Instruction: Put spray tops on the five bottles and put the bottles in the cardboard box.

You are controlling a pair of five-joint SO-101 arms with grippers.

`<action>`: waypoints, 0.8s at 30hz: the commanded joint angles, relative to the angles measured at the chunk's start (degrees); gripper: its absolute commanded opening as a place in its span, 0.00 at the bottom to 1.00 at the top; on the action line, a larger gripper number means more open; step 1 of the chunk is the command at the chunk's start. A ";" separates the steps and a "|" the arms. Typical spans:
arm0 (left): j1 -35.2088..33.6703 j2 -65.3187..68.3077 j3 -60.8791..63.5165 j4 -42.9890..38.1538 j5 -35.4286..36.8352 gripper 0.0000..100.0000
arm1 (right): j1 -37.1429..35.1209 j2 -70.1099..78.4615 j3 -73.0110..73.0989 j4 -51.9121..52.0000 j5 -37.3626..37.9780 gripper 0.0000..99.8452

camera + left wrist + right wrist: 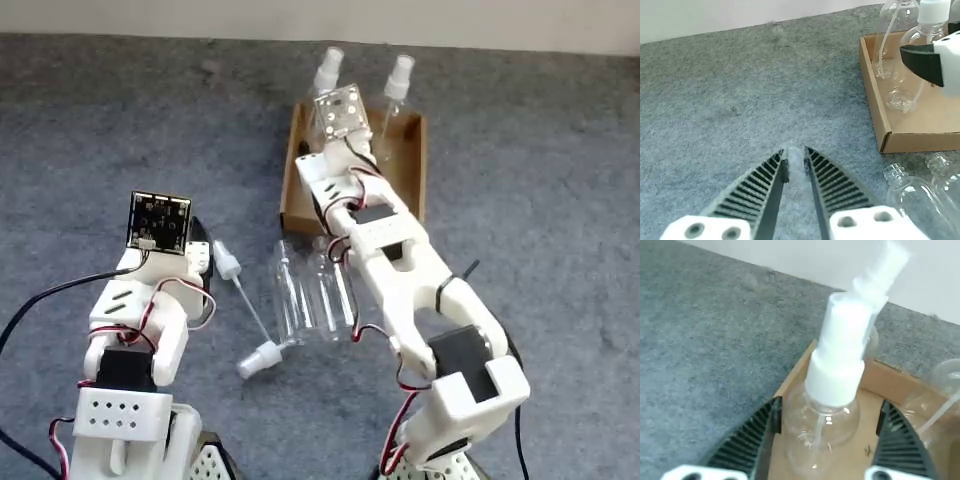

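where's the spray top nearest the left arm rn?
High view: that spray top lies on the carpet beside the left hand, between it and the two uncapped bottles. A second loose top lies nearer the arm bases.

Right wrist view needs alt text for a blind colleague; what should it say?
A clear plastic bottle with a white spray top stands in the brown cardboard box, between the open black fingers of the right hand; grey felt tabletop lies beyond.
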 commanded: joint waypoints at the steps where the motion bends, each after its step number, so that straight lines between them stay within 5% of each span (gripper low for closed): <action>1: -0.48 0.31 -1.10 -1.23 0.00 0.01 | -0.66 -9.98 -4.62 5.93 0.18 0.24; 9: -0.48 0.31 -1.10 -1.23 0.00 0.01 | -4.09 -30.11 -4.53 22.20 0.18 0.24; 19: -0.48 0.31 -1.01 -1.23 0.00 0.01 | -11.56 -39.34 -4.53 67.30 0.18 0.24; 24: -0.48 0.31 -1.01 -1.23 0.00 0.01 | -11.56 -38.64 -1.36 68.79 0.09 0.24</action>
